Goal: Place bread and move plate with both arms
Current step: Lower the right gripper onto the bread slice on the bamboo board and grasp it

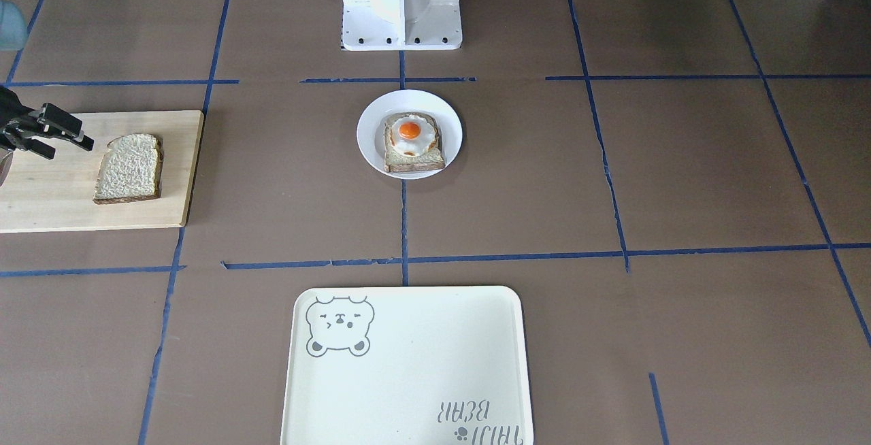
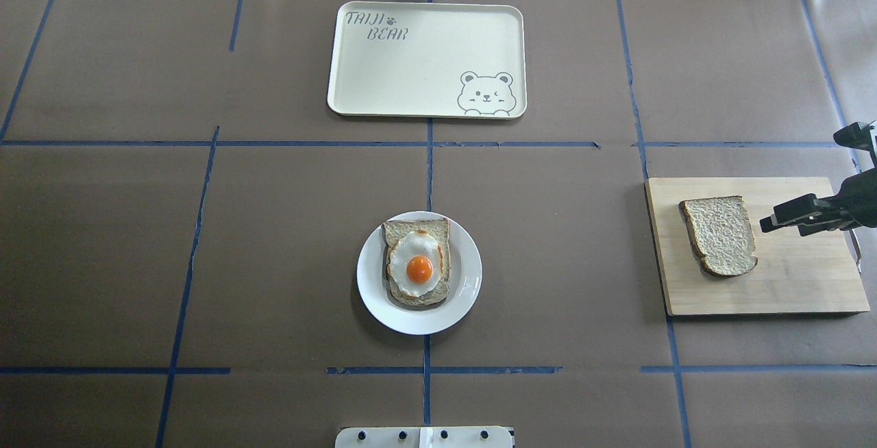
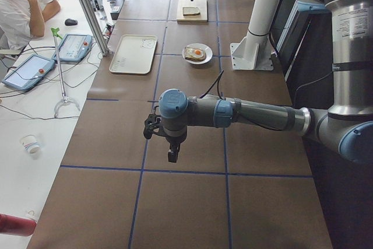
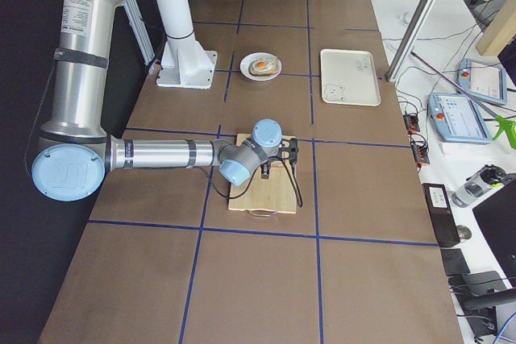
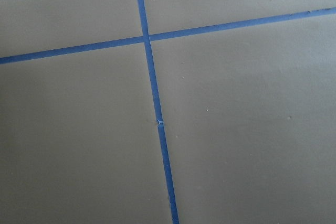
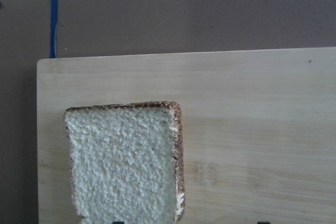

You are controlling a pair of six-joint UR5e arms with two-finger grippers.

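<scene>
**Bread.** The plain slice of bread (image 2: 719,234) lies flat on a wooden cutting board (image 2: 801,283) on the robot's right side of the table. It sits in the half of the board nearer the table's centre. Nothing is touching it.

**Right arm.** The right gripper (image 2: 784,224) hangs over the outer part of the same board, just beside the bread and apart from it. Its fingers are spread, with nothing between them. The right wrist view looks straight down on the slice and the board.

**Plate.** The small white plate (image 2: 373,297) stands at the table's centre, in front of the robot's base. It carries a second slice topped with a fried egg (image 2: 419,268). It is well apart from the board and from both grippers.

**Tray.** The cream tray with a bear drawing (image 2: 425,71) lies at the side of the table far from the robot, in line with the plate.

**Left arm.** The left gripper (image 3: 170,147) points down over bare table crossed by blue tape lines (image 5: 155,108), far from the plate. It shows only in the side view, so I cannot tell whether its fingers are spread or pressed together.
</scene>
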